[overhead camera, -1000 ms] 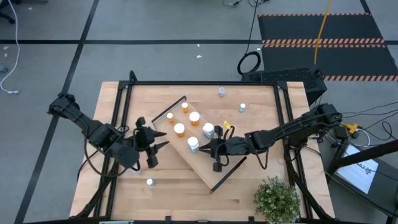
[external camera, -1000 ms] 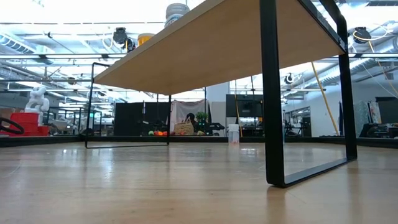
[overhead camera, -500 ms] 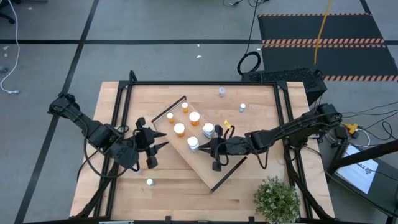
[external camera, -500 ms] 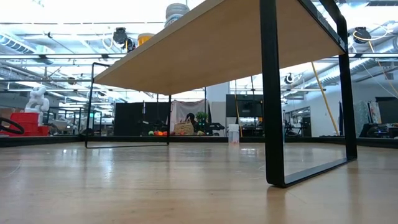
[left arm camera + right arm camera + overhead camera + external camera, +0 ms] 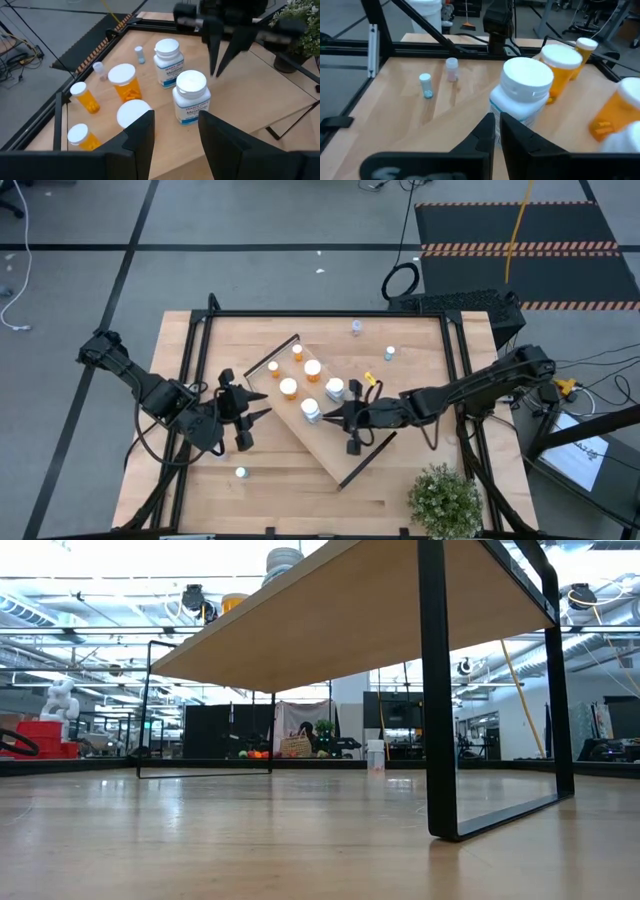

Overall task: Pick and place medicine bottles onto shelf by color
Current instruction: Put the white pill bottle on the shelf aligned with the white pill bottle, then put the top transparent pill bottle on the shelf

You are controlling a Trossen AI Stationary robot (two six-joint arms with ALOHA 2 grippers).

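Because the sorting runs by color, the orange medicine bottles (image 5: pixel 289 387) cluster at the far-left end of the shelf (image 5: pixel 340 452), the white ones (image 5: pixel 312 411) just right of them. The right claw (image 5: pixel 338 416), pressed together and empty, hovers beside these. The left claw (image 5: pixel 258 404), half spread and empty, waits off the shelf's left edge over the surface (image 5: pixel 420 360), where stray small bottles (image 5: pixel 240 473) remain.

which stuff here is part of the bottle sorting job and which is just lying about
Part of the job:
- orange bottles
- white bottles
- small loose bottles
- shelf

Just lying about:
- potted plant
- keyboard
- floor mat
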